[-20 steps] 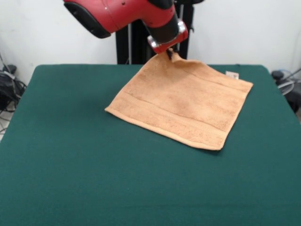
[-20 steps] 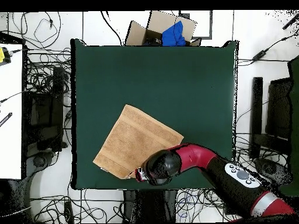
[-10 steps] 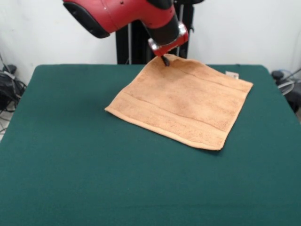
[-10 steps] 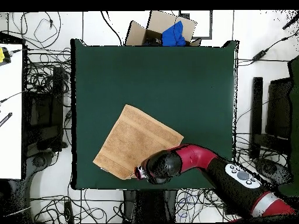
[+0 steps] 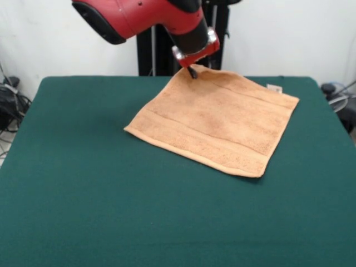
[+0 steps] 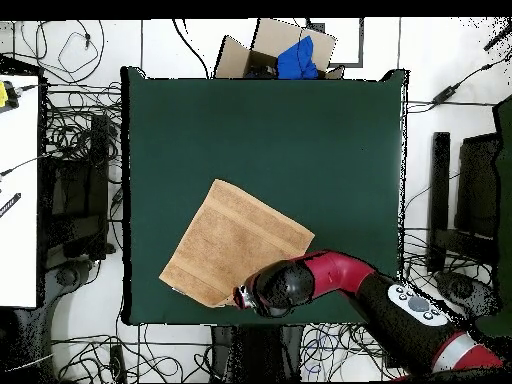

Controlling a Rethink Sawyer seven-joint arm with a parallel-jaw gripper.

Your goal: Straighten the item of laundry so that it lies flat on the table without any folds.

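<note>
The item of laundry [image 5: 214, 119] is a tan towel spread out on the green table [image 5: 83, 194], set diagonally, with a white tag [image 5: 274, 88] at its right corner. My gripper [image 5: 192, 72] hangs just above the towel's far corner, open and holding nothing; the corner is still raised above the table. Seen from overhead, the towel [image 6: 235, 243] sits near the table's [image 6: 300, 140] lower-left area, and the gripper [image 6: 240, 297] is at the towel's bottom corner, mostly hidden under the red arm.
A cardboard box with blue cloth [image 6: 283, 55] stands beyond the table's top edge in the overhead view. Cables cover the floor around the table, and a white desk [image 6: 18, 190] stands at the left.
The towel's far corner, lifted in the gripper a second ago, is still raised above the table. The gripper has let go and moved slightly down and left in the front view.
</note>
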